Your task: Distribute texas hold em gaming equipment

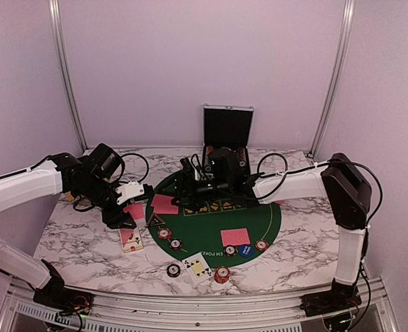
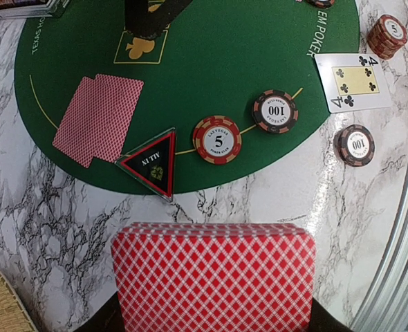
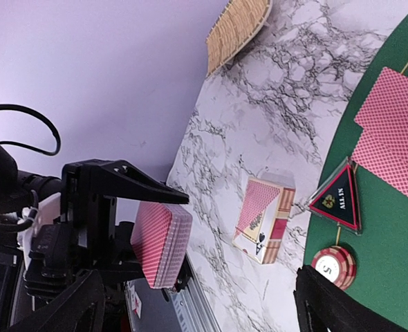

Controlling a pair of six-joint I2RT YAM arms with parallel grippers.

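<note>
The left fingers (image 3: pixel 124 183) are closed on a deck of red-backed cards (image 2: pixel 211 277) and hold it by two opposite sides, a little above the marble worktop (image 2: pixel 259 200). The right fingers (image 3: pixel 328 304) stand wide apart with nothing between them. The deck is in front of them, well apart, across a bare strip of worktop.

The deck is loose cards, held only by pressure from the sides. If the right fingers pull at the top card, the cards under it may slide out too and scatter, perhaps over the near rail. If they close too deep, they would probably take several cards instead of one. Close beside the right fingers lie the triangular token (image 3: pixel 339 197) and a red chip marked 5 (image 3: pixel 334 266), and a low approach could push these out of place.

In the left wrist view the deck covers almost all of its own fingers, so how far they reach along it is not visible. The number of cards I cannot tell. A small card box (image 3: pixel 263 218) lies between the two pairs of fingers, and whether it holds cards is unclear.
</note>
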